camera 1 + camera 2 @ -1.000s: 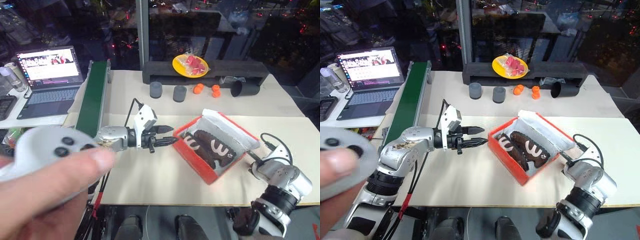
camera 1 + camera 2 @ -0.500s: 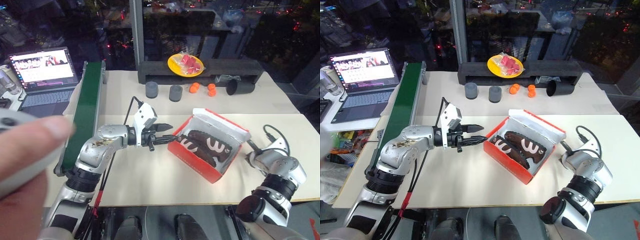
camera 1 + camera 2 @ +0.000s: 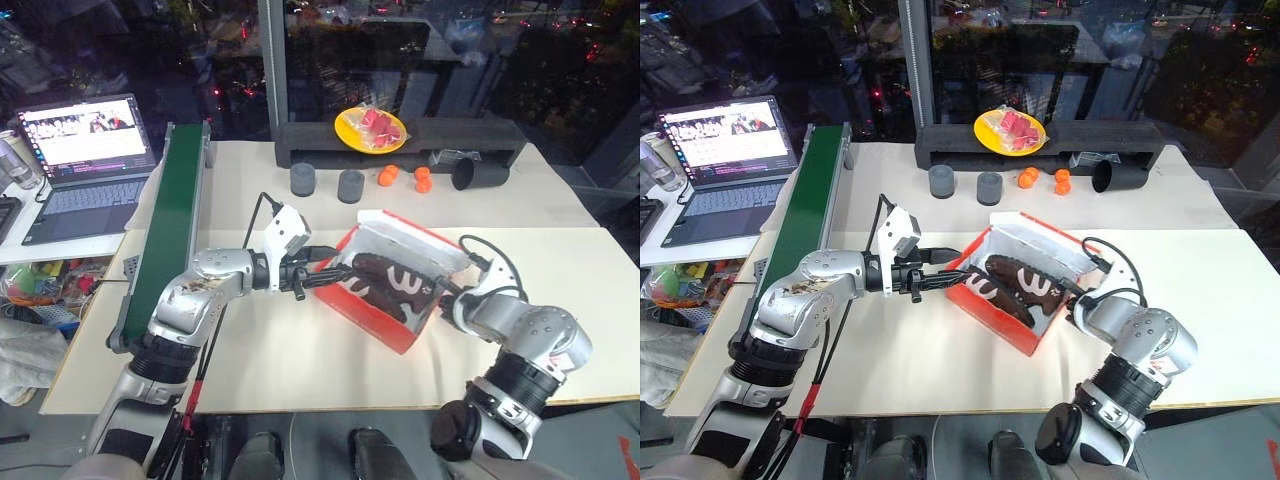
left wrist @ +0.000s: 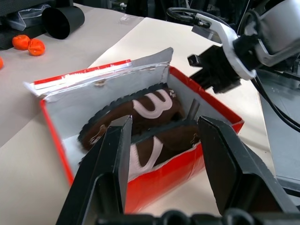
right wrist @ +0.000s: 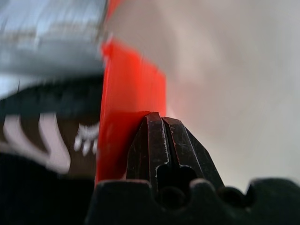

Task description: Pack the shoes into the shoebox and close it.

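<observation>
The red-orange shoebox [image 3: 372, 312] sits mid-table with its white-lined lid [image 3: 412, 238] raised at the back. Both dark brown shoes [image 3: 388, 283] with white markings lie inside. My left gripper [image 3: 318, 277] points level at the box's left end, its jaws open, fingertips right at the end wall. In the left wrist view the fingers [image 4: 117, 154] frame the box and the shoes [image 4: 140, 115]. My right gripper [image 3: 446, 292] is shut, its tip pressed against the red wall [image 5: 133, 93] at the box's right end.
A green conveyor [image 3: 180, 210] runs along the left, with a laptop [image 3: 85, 150] beyond it. At the back stand a black foam block [image 3: 480, 135], a yellow plate [image 3: 372, 128], two grey cylinders [image 3: 302, 178], orange balls [image 3: 385, 177] and a lying black cup [image 3: 475, 173].
My right gripper swung left up against the box's right end, and the box slid left and turned toward my left gripper. The person's hand with the controller has left the view.
</observation>
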`<state>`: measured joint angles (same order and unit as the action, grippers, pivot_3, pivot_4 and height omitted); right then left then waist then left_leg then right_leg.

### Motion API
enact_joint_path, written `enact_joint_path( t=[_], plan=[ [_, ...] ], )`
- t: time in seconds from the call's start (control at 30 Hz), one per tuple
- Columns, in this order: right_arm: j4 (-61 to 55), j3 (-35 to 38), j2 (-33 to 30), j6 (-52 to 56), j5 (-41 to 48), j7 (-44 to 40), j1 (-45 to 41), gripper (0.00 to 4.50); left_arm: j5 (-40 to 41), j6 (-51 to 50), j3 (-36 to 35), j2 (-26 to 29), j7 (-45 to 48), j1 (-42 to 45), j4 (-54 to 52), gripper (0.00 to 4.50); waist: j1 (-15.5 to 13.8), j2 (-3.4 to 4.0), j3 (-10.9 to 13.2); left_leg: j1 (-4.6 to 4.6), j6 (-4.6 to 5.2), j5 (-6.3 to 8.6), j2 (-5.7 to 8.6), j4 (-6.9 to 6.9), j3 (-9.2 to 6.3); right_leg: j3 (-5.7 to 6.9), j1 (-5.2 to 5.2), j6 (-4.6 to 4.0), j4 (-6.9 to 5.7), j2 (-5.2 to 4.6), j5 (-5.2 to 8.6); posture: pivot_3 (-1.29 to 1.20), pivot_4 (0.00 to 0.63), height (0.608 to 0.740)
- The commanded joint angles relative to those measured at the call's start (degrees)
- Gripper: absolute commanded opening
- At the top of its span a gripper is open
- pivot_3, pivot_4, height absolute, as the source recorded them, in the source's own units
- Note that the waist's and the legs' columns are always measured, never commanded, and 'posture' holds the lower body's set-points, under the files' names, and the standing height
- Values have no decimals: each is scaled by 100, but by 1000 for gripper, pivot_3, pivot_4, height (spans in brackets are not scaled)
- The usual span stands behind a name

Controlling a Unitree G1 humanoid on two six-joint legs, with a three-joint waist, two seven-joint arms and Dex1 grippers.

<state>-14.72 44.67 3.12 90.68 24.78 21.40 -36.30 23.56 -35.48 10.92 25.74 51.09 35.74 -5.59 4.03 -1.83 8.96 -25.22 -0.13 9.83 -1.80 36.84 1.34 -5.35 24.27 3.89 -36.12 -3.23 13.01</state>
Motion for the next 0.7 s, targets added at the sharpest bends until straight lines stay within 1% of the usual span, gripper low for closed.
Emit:
enact_joint_path(
  t=[0.03, 0.17, 0.37, 0.47, 0.6, 0.67, 0.7],
  plan=[
    [-472, -368, 308, 182, 50, -108, -14, 34, -11, 54, -95, 4, -4, 145, -109, 2361, -4, 1, 1, 0, 0, 0, 0, 0, 0, 0, 0, 0, 0, 0, 0, 0, 150, 740],
    [-592, -598, 434, 182, 59, -163, 51, 34, -12, 25, -106, 7, -20, 134, -153, 2361, -22, 2, 1, -3, 0, 0, 3, 0, -1, 4, -1, 0, 3, -4, 0, 0, 150, 740],
    [-261, -434, -195, 181, -347, -358, 91, 34, 10, -38, -138, 54, -66, 79, -272, 2361, -20, 2, 1, -3, 0, 0, 3, 0, -1, 5, 0, 0, 3, -4, 0, 0, 150, 740],
    [-188, -548, -436, 182, -427, -523, 122, 34, 13, -66, -143, 71, -76, 77, -294, 2361, -21, 2, 2, -4, 0, 0, 4, 0, 0, 4, 0, 0, 4, -5, 0, 0, 150, 740],
    [-781, -1419, -888, 182, -173, -703, 495, 34, 8, -98, -158, 79, -88, 93, -286, 2361, -14, 2, 2, -3, 0, 0, 3, -1, 0, 4, 0, 0, 4, -3, 1, 0, 150, 740],
    [-1259, -1624, -886, 182, 26, -681, 666, 575, 1, -99, -155, 71, -92, 88, -272, 2361, -7, 2, 2, -4, 0, 0, 3, -4, 0, 2, 2, 0, 4, -4, 1, 0, 150, 740],
    [-1465, -1600, -802, 182, 107, -639, 689, 748, 0, -103, -150, 66, -97, 85, -270, 2361, -1, 2, 2, -3, 0, 0, 3, -4, 0, 2, 2, 0, 4, -4, 1, 0, 150, 740]
  ],
)
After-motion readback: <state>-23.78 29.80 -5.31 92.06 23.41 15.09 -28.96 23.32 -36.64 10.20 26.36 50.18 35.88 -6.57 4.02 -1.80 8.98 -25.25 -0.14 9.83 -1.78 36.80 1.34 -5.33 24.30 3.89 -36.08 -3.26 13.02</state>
